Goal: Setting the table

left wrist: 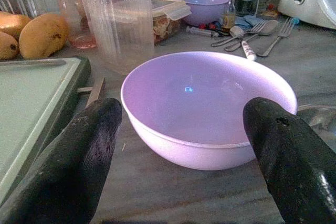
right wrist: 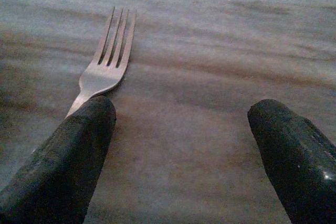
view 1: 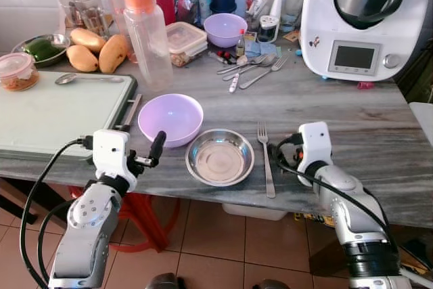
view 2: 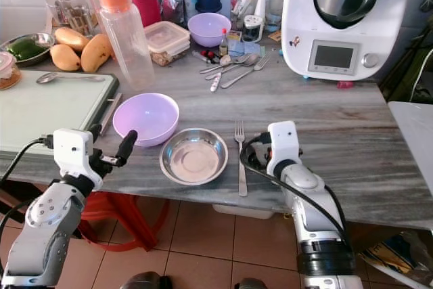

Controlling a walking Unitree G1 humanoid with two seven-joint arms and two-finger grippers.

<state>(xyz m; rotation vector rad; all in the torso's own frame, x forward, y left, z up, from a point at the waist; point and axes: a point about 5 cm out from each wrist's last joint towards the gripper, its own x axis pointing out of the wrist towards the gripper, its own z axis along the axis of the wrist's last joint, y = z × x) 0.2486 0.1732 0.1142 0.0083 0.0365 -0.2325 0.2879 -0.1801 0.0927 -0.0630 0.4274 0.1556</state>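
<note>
We see the slim silver fork [view 1: 265, 160] lying just right of the round steel plate [view 1: 220, 157], its long axis running tines-away along the grey marble surface [view 1: 352, 120]. Our right claw [right wrist: 184, 150], fingers apart, sits nearer, fork beside its left finger; left claw [left wrist: 184, 150], also apart, faces the lilac plastic bowl [left wrist: 210, 103].

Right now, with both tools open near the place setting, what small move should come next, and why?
Probably ease the left tool forward to close on the near rim of the purple bowl. Its fingers are open and straddle the bowl in the left wrist view. The steel bowl and fork already lie set, the right tool open beside the fork.
</note>
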